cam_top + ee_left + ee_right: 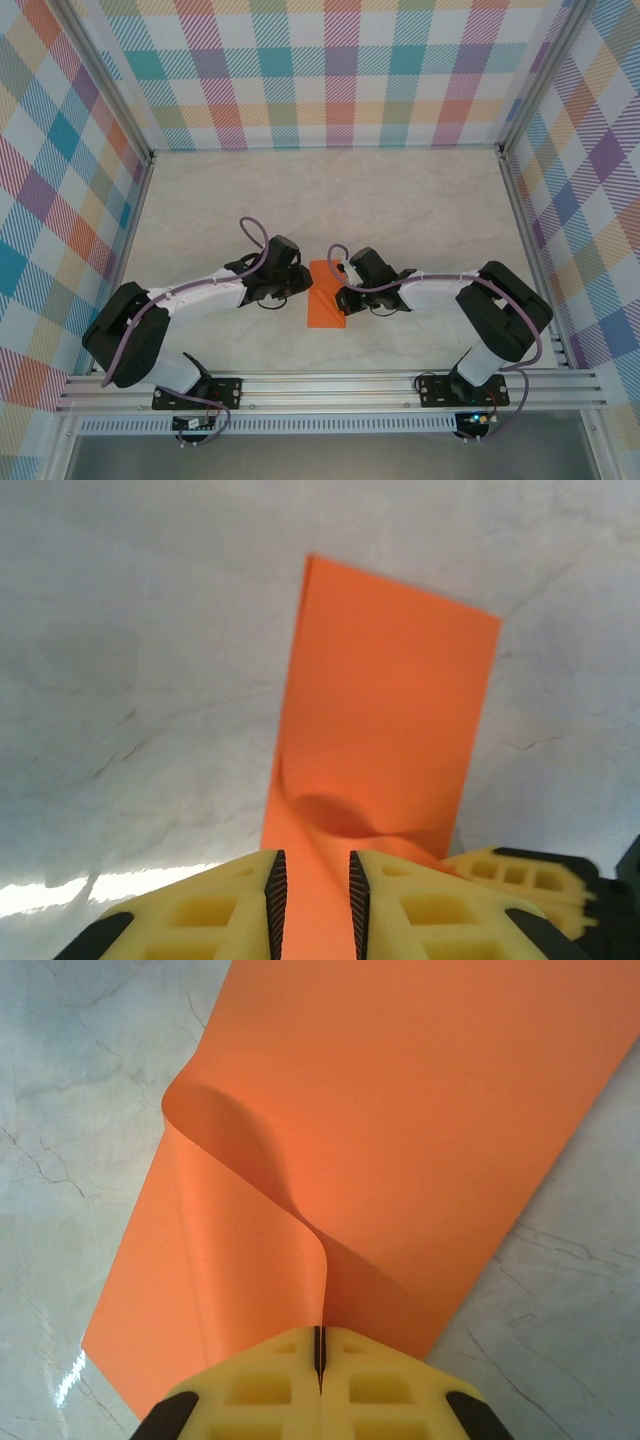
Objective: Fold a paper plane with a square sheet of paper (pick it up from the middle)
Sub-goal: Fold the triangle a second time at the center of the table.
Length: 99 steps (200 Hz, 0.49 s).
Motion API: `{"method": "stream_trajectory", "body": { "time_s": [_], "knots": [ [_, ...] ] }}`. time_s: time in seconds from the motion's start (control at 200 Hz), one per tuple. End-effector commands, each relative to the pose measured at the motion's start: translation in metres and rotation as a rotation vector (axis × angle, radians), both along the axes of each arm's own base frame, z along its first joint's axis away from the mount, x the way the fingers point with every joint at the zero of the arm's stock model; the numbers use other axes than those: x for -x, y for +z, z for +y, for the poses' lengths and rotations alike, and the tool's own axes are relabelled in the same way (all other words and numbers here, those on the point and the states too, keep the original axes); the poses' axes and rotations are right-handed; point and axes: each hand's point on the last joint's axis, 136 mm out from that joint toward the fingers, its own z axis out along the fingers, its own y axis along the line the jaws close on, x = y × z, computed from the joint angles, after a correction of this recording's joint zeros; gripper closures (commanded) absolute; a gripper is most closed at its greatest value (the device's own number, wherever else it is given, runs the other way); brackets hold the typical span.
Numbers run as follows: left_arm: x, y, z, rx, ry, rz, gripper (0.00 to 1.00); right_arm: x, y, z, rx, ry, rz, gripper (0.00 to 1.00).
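right claw (320, 1345) tight on orange sheet (400, 1110)

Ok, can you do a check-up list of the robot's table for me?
Surface: pale marbled table.
Job's things: orange paper lying mid-table, one part curled up.
Clutter: nothing seen.
Fingers: right fingers shut, pinching the curled-up paper; left fingers slightly apart over the paper's edge.
Cables: purple cables run along both arms, off the paper.
Surroundings: checked walls, metal frame.
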Motion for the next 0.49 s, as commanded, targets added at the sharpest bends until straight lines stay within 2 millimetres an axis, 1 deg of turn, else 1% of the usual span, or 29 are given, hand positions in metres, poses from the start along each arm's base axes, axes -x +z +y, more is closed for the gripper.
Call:
{"method": "stream_trajectory", "body": {
  "time_s": [0.0, 0.155, 0.22, 0.29, 0.415, 0.49],
  "knots": [
    [0.004, 0.013, -0.022, 0.117, -0.004, -0.01, 0.74, 0.004, -0.017, -0.009, 0.043, -0.018, 0.041, 0.97],
    [0.006, 0.005, -0.046, 0.194, -0.031, 0.016, 0.74, 0.004, -0.017, -0.009, 0.044, -0.02, 0.038, 0.97],
    [0.007, 0.0, -0.054, 0.199, -0.042, 0.027, 0.74, 0.004, -0.017, -0.008, 0.043, -0.018, 0.038, 0.97],
    [0.006, -0.007, -0.057, 0.193, -0.034, 0.038, 0.74, 0.003, -0.017, -0.008, 0.042, -0.019, 0.038, 0.97],
    [0.005, -0.019, -0.054, 0.192, 0.012, 0.052, 0.75, 0.003, -0.017, -0.008, 0.04, -0.022, 0.038, 0.98],
    [0.003, -0.021, -0.055, 0.21, 0.029, 0.041, 0.75, 0.003, -0.017, -0.008, 0.039, -0.02, 0.041, 0.98]
  ]
}}
